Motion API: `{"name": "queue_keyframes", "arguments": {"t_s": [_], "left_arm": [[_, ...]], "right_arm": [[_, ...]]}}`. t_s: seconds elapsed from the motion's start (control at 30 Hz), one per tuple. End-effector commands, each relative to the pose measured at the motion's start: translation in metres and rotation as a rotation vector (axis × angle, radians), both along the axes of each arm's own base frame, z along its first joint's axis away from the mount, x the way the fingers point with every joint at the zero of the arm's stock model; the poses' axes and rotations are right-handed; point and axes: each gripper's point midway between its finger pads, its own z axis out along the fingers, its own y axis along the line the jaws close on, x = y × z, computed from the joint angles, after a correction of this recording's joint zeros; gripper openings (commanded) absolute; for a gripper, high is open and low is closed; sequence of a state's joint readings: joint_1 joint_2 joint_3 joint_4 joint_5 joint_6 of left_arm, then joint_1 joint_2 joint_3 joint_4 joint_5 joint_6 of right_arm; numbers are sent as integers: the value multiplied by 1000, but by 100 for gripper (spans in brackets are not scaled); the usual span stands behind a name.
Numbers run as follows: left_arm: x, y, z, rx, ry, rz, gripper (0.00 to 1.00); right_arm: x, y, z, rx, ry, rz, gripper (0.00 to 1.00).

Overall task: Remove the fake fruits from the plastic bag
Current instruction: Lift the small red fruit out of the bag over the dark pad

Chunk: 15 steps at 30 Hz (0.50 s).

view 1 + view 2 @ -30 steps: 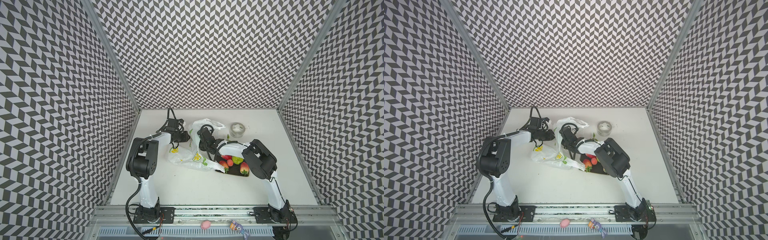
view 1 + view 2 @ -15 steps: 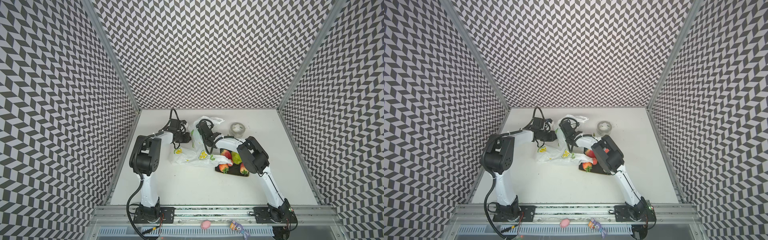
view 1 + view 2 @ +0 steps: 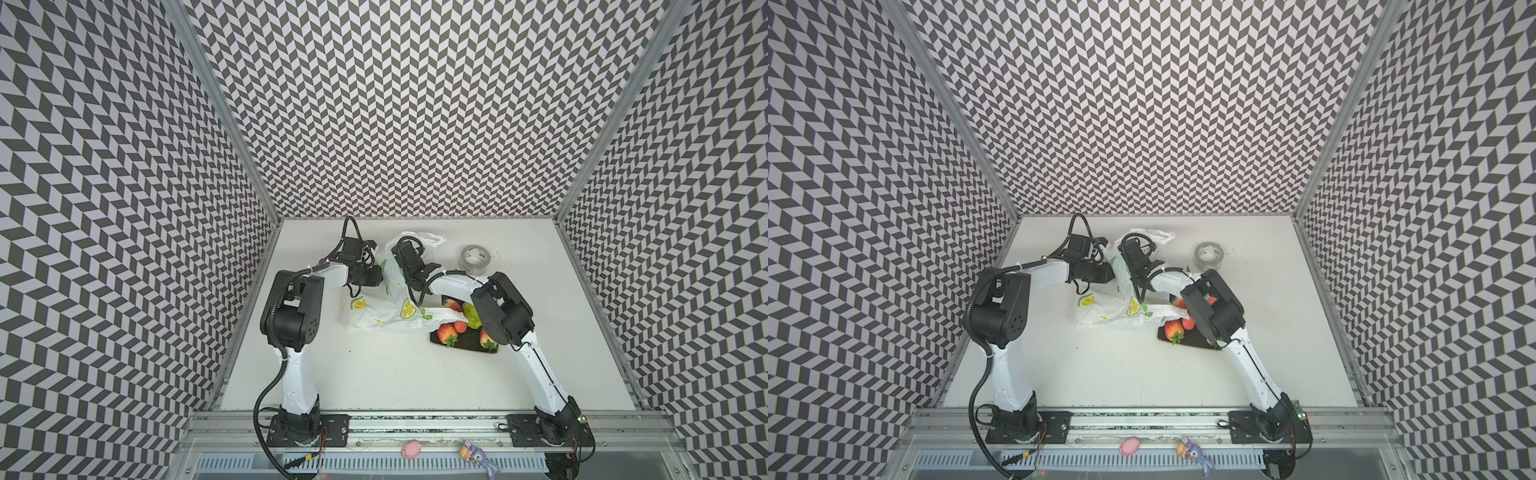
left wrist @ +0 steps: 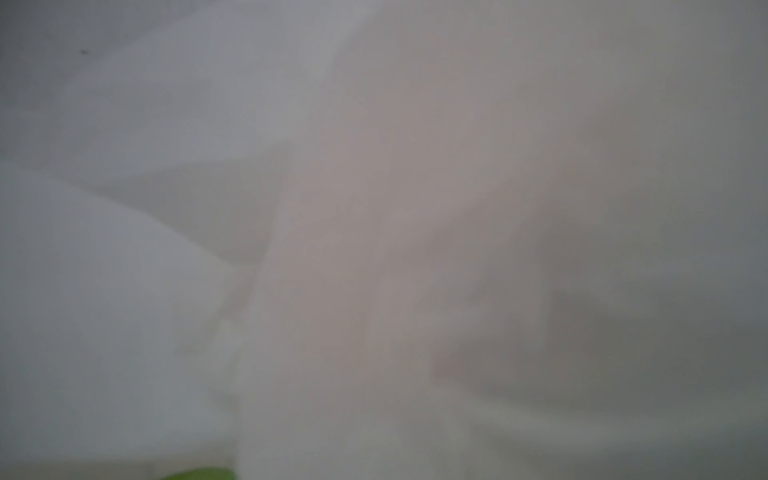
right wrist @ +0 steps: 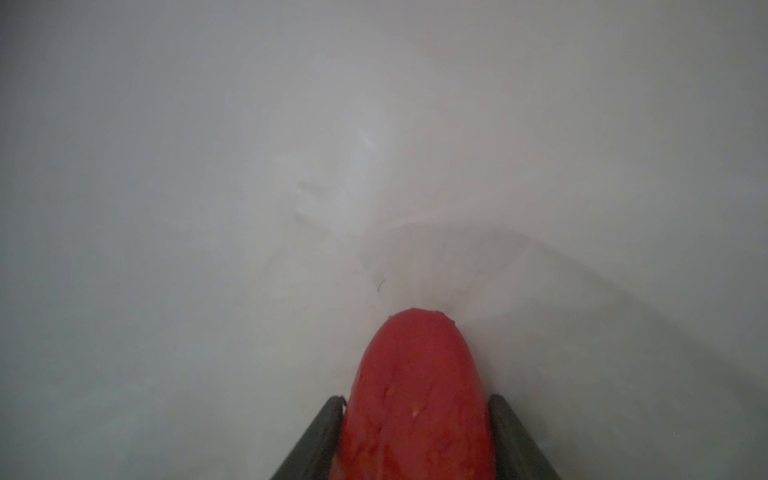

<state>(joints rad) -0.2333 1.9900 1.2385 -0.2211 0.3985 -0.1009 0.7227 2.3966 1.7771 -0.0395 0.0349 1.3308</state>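
**A:** Nearest, several fake fruits already lie out on the dark tray. What changed?

**B:** The right gripper has pushed further into the plastic bag. I judge another fruit is ready to come out.

**A:** The top views hide that.

**B:** Yes. Only the right wrist view shows it clamping a red strawberry inside the bag. The left gripper meets the bag's edge, but I cannot tell whether it is closed.

Thin crinkly translucent plastic bag; glossy red strawberry.
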Motion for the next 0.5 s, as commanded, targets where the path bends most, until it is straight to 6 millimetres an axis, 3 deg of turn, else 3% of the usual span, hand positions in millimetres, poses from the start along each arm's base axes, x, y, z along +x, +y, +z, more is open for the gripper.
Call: {"name": "queue_keyframes", "arguments": {"t_s": [0.0,0.23,0.47], "left_arm": [[11,-1,17,10,-59,-14,11],[19,21,20,44,-77,56,3],[30,35,24,64,-101,115,0]], "right_arm": [[-14,-12,-25,-57,52,6,29],[-12,-36,24,-52,-54,-18,21],[-38,-58,51,-49,-82,-7,21]]}}
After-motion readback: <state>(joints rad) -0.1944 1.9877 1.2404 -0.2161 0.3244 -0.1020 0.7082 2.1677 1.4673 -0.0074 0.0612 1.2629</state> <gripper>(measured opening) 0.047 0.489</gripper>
